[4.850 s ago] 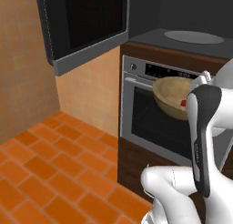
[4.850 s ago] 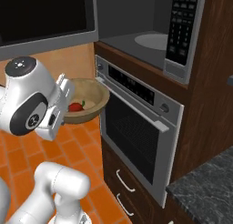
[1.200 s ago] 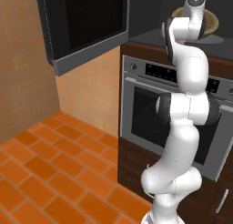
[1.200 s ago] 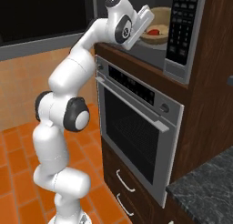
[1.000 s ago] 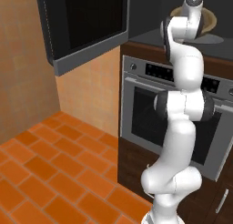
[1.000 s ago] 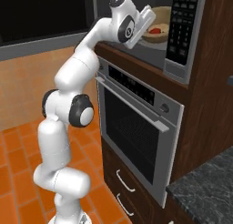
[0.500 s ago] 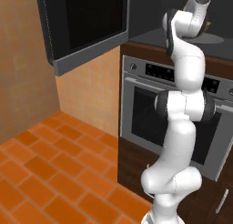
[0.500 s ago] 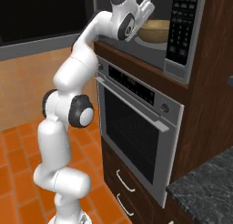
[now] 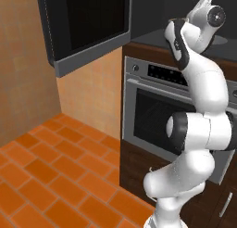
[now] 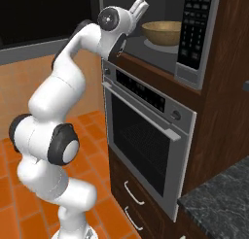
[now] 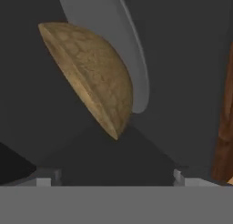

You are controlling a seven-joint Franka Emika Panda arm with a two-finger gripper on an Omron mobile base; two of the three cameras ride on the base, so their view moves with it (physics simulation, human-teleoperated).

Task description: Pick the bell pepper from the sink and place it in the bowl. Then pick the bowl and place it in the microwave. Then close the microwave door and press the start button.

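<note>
The tan wooden bowl (image 10: 163, 33) stands inside the microwave (image 10: 194, 34) on its pale round turntable plate (image 11: 127, 50). In the hand view the bowl (image 11: 91, 77) appears tilted because the camera is rolled, and only its outside shows. The bell pepper is hidden. The sink is out of view. My gripper (image 10: 138, 5) (image 9: 203, 2) (image 11: 113, 176) is open and empty just in front of the microwave's opening, a short way from the bowl. The microwave door (image 9: 88, 23) (image 10: 44, 14) hangs swung open to the left.
Right below the microwave is a wall oven (image 10: 146, 131) (image 9: 157, 111) with a control strip and a handle bar. Brown cabinet drawers (image 10: 131, 204) sit under it. A dark stone counter corner (image 10: 219, 204) lies at the lower right. An orange tiled floor (image 9: 46, 176) stretches to the left.
The gripper opened, let go of the bowl on the turntable, and drew back out of the microwave. The bowl now stands free.
</note>
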